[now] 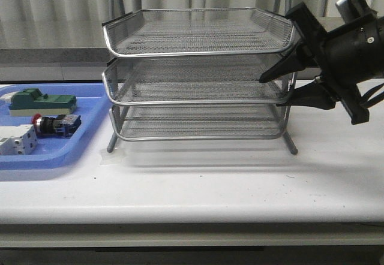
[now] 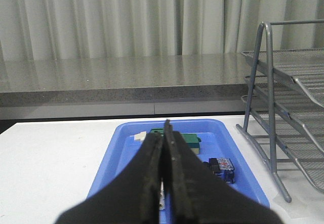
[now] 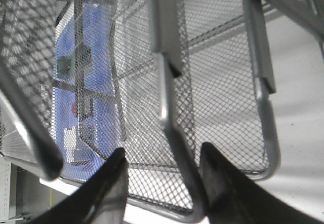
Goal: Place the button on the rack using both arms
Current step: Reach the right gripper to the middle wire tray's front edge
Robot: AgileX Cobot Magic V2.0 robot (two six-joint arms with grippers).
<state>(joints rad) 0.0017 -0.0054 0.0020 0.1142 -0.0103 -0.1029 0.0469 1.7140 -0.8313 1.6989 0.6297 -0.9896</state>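
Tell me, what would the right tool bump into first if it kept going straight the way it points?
Most likely the rack. The right tool is open and points at the middle tier's right edge; in the wrist view the rim wire sits between its fingers. Exact depth is unclear.

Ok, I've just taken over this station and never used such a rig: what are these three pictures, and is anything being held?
It is a two-armed robot at a white table. The front view looks forward over the table. There the right gripper, black and angular, is open around the right edge of the three-tier silver wire-mesh rack. The right wrist view shows the same from that arm's camera: a rack rim lies between its fingers. The left wrist view shows the left gripper shut and empty, above a flat blue plastic tray. In the tray lie the red-capped button, a green block and a white-grey block. Nothing is held.
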